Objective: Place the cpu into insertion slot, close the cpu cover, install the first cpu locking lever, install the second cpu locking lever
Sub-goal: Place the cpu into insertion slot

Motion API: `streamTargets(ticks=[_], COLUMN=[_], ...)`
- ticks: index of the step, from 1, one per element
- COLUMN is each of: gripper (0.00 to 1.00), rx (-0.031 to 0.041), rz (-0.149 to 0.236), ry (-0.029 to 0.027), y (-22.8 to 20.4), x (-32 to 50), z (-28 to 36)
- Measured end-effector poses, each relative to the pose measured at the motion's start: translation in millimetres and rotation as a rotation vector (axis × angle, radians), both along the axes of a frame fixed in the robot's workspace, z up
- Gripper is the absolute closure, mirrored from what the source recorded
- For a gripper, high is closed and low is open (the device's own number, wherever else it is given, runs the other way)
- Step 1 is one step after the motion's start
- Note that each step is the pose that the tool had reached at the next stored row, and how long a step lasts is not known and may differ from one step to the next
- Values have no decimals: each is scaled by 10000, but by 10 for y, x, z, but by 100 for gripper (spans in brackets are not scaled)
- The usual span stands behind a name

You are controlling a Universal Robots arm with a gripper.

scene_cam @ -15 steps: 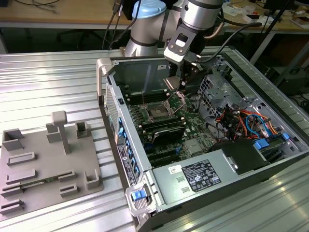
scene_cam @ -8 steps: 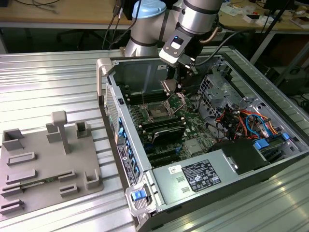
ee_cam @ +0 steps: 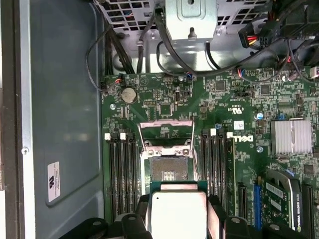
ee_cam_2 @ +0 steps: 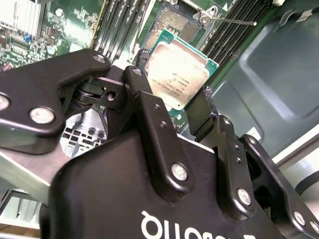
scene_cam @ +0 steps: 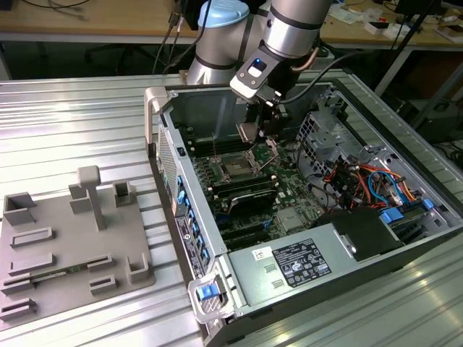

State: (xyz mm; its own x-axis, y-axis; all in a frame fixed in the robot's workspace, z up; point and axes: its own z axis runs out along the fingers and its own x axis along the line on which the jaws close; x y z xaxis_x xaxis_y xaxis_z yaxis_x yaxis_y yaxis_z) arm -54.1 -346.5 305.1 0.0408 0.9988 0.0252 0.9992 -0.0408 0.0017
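Silvery-grey on top, the cpu [ee_cam_2: 179, 69] sat clamped between the gripper's [ee_cam_2: 172, 92] fingers above the open insertion slot [ee_cam: 169, 172], where a tilted or offset descent could well have damaged it.

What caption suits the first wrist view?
Gripper holds the cpu near the open insertion slot, cpu cover raised.

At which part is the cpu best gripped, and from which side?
Grip the cpu by two opposite edges, coming from above its metal top, as the gripper does now. It is a thin flat square, so only the edges offer hold, and the underside is free for the insertion slot.
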Motion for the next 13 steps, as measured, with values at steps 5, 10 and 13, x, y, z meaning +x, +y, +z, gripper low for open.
streamTargets(ticks=[5,10,13], gripper=[46,46,46], rx=[-2,0,0], rz=[-154,-155,-155], ry=[86,87,86], y=[1,2,2], x=[-16,-16,-16], z=[-36,-38,-38])
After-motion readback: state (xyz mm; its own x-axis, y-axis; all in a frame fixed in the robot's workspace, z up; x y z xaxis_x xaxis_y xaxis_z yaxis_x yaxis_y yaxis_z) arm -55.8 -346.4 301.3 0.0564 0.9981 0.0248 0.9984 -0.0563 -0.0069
